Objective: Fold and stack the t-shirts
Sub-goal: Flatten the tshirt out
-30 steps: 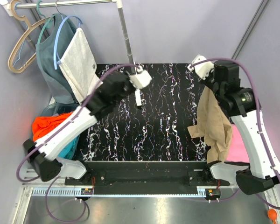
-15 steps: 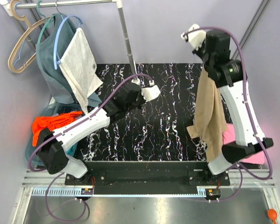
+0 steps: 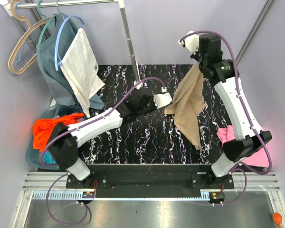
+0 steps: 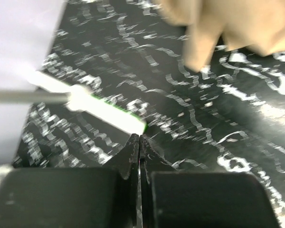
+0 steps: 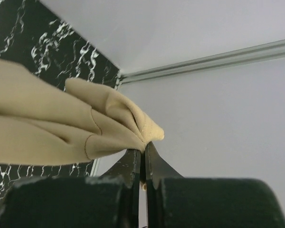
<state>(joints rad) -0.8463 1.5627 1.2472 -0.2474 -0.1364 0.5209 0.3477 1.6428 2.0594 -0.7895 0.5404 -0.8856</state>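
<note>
Edges: right gripper (image 5: 143, 151) high over far right edge of black white-veined table (image 3: 133, 137); rack pole (image 3: 128, 42) at far edge.
Tan t-shirt (image 3: 187, 102): soft cloth, hangs in loose folds, bunched hem pinched between right fingers.
Left gripper (image 4: 139, 140): pressed together, holds nothing, near shirt's lower left corner, apart from it.
Pink t-shirt (image 3: 226, 134): crumpled at right edge.

**Tan cloth over black, white-veined marble**

The tan t-shirt (image 3: 187, 102) hanging from the black right pincer (image 3: 197, 64) is plain, with no print. Under both pincers the tabletop (image 3: 133, 137) is black with white marble veining. Just ahead of the black left pincer (image 4: 139, 142) lies a white strip (image 4: 109, 110) edged in green. Below the right pincer, a pink t-shirt (image 3: 226, 135) shows. Far left of the left pincer are a bright orange t-shirt (image 3: 47, 129) over a blue-grey tub (image 3: 31, 154), a dusty teal t-shirt (image 3: 50, 52), a heathered light-grey cloth (image 3: 78, 61) and a wood-tan hanger (image 3: 19, 52). The walls (image 3: 156, 28) are pale lavender and the arm cables (image 3: 249, 57) purple.
</note>
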